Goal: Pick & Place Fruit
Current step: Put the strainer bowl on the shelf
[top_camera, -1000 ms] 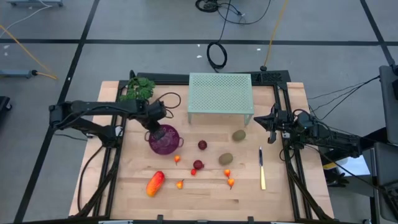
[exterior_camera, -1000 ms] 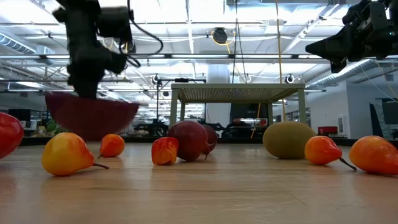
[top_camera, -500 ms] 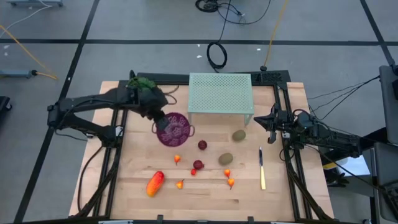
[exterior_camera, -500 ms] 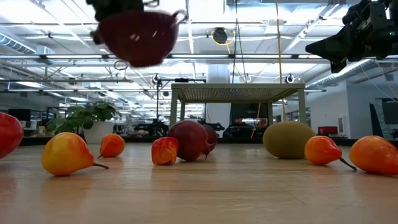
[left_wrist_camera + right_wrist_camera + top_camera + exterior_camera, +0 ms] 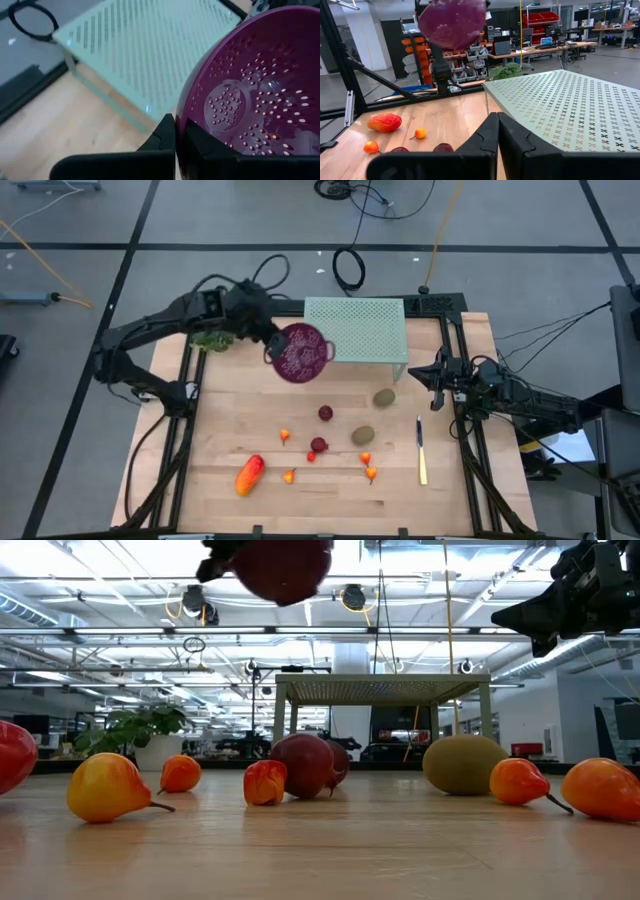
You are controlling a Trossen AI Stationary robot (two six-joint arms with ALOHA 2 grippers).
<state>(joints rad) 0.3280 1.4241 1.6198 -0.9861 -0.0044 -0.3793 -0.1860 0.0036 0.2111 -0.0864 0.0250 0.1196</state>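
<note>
My left gripper is shut on a purple colander, held high over the table's far middle beside the green perforated rack. The fruit lies on the wooden table: a longish orange-red piece, two brownish-green ovals, two dark red balls and several tiny orange-red bits, among them one. My right gripper is shut and waits raised at the table's right edge, touching nothing. My left gripper pinches the colander's rim, one finger outside the bowl and one inside. The fingers slant down from the table's left side. The colander hangs lifted clear of the table, tipped so that its perforated inside shows from above.
A slim yellowish knife lies near the right edge. A leafy green sprig sits at the far left corner under my left arm. Black frame rails run along the table's left and right sides.
My left gripper has risen high and gone toward the table's far edge and the green rack, tipping its fingers upward. The colander, which sat low by the table a second ago, has been lifted well clear and has tipped.
</note>
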